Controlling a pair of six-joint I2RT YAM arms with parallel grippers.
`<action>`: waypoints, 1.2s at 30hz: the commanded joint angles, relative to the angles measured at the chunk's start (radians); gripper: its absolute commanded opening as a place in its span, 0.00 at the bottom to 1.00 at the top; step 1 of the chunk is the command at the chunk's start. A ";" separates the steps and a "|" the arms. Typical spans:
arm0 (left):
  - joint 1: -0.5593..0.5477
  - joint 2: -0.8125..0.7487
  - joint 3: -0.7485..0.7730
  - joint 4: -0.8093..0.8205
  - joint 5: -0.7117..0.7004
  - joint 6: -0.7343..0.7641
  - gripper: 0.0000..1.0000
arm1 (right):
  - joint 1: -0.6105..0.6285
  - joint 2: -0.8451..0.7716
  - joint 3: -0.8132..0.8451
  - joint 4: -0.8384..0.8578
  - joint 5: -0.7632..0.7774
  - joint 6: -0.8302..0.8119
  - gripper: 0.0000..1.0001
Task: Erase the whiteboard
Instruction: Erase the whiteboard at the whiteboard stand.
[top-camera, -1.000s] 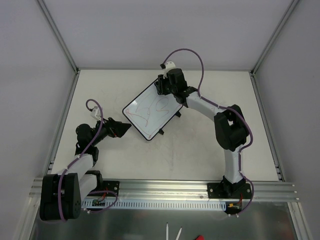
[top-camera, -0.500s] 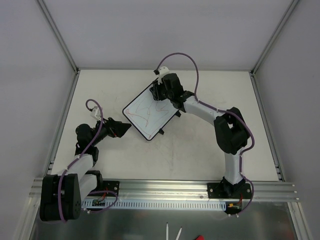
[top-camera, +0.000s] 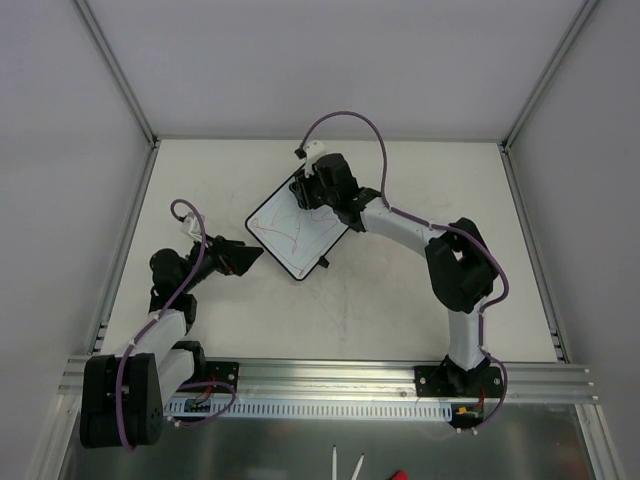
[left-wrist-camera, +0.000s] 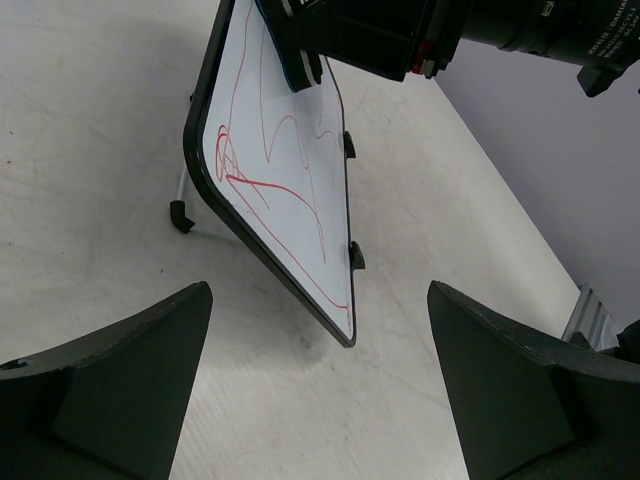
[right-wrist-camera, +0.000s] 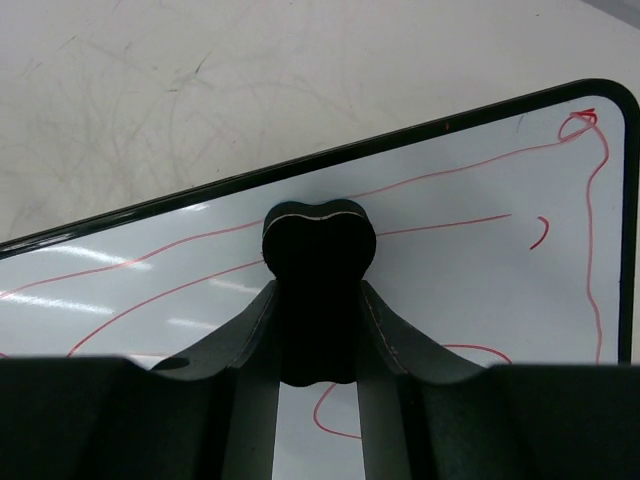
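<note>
Presently right fingers (right-wrist-camera: 250, 345) clamp eraser (right-wrist-camera: 318, 285) on red-scribbled whiteboard (right-wrist-camera: 480, 290); left fingers (left-wrist-camera: 110, 380) spread wide, empty, facing whiteboard.

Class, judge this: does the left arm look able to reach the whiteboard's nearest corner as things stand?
Probably yes. The left gripper, open, faces the whiteboard with only table between them; the right gripper holds the eraser at the board's far end.

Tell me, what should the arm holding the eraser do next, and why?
Probably drag the eraser across the whiteboard, away from the edge it sits near. The right gripper holds it there, seemingly on the surface, and red lines cover most of the rest of the board.
</note>
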 joint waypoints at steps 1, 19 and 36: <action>-0.009 -0.034 0.010 0.061 0.032 0.008 0.90 | 0.041 -0.054 -0.015 -0.021 -0.027 -0.006 0.00; 0.035 -0.212 -0.035 -0.083 -0.137 0.000 0.97 | 0.041 -0.314 -0.050 -0.117 0.114 -0.007 0.00; 0.132 -0.143 0.152 -0.353 -0.338 -0.233 0.99 | 0.142 -0.303 -0.127 -0.127 0.019 -0.012 0.00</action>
